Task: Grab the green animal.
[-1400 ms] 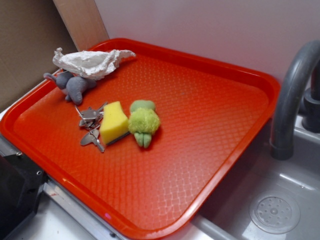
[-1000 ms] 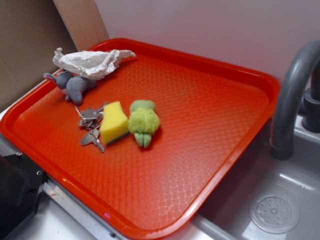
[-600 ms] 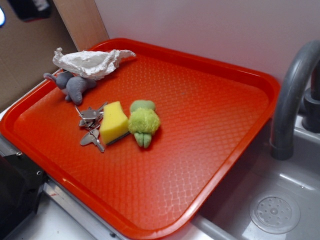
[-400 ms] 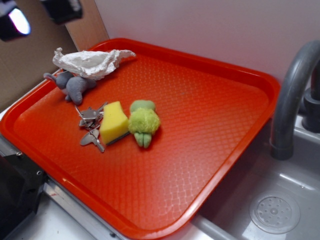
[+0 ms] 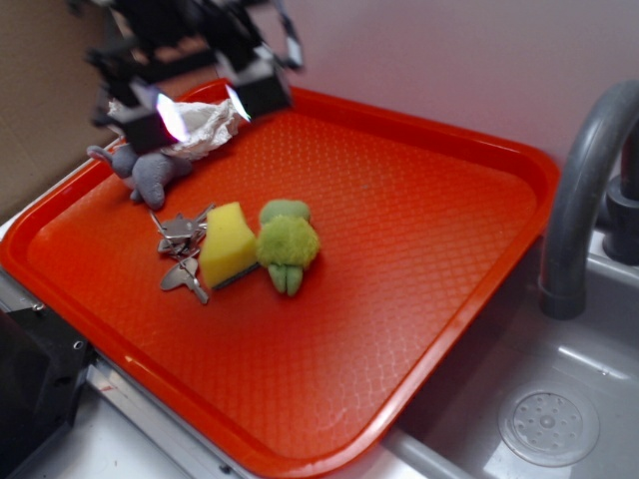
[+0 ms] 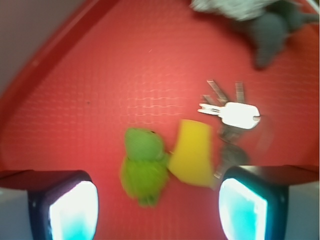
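The green animal point(image 5: 287, 243) lies on the red tray point(image 5: 419, 249), left of the middle, touching a yellow sponge wedge point(image 5: 227, 243). In the wrist view the green animal point(image 6: 144, 166) shows low in the frame, between and beyond the two fingers. My gripper point(image 5: 205, 103) hangs high over the tray's back left, blurred by motion, above and behind the animal. Its jaws stand wide apart with nothing between them; the lit pads point(image 6: 75, 212) glow at both lower corners of the wrist view.
A bunch of metal keys point(image 5: 182, 249) lies left of the sponge. A grey plush animal point(image 5: 148, 172) and crumpled white paper point(image 5: 200, 125) sit at the tray's back left. A grey faucet point(image 5: 584, 190) and sink point(image 5: 549, 419) stand at the right.
The gripper has come into the exterior view from the top left and moved right and down over the tray's back left. The objects on the tray have not moved.
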### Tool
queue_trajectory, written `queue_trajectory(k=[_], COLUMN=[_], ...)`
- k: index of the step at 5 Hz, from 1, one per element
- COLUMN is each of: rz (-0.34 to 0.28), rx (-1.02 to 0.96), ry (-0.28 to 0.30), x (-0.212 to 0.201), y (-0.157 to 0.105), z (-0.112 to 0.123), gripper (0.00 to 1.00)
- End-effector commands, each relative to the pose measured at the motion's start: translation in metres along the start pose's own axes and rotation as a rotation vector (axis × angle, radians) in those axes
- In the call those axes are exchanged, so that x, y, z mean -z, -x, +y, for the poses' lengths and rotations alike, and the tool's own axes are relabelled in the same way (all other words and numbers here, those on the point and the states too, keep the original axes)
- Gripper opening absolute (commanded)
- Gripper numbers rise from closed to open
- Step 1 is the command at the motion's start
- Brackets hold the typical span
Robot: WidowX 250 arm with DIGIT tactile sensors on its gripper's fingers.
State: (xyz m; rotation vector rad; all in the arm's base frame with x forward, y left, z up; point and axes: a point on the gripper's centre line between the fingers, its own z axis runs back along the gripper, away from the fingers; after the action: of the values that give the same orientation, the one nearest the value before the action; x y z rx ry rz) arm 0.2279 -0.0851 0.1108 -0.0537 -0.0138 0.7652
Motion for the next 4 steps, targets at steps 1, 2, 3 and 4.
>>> queue_trajectory(k=[1, 2, 3, 4], rz=[-0.038, -0.063, -0.072, -0.098], rx=[0.06, 0.102, 0.147, 0.154], ry=[-0.057, -0.111, -0.13, -0.137], x=[0.067, 0.092, 0.108, 0.109], y=[-0.007, 0.002, 0.008, 0.009], z=[-0.009, -0.005, -0.003, -0.002], gripper=[1.0, 1.0, 1.0, 0.0])
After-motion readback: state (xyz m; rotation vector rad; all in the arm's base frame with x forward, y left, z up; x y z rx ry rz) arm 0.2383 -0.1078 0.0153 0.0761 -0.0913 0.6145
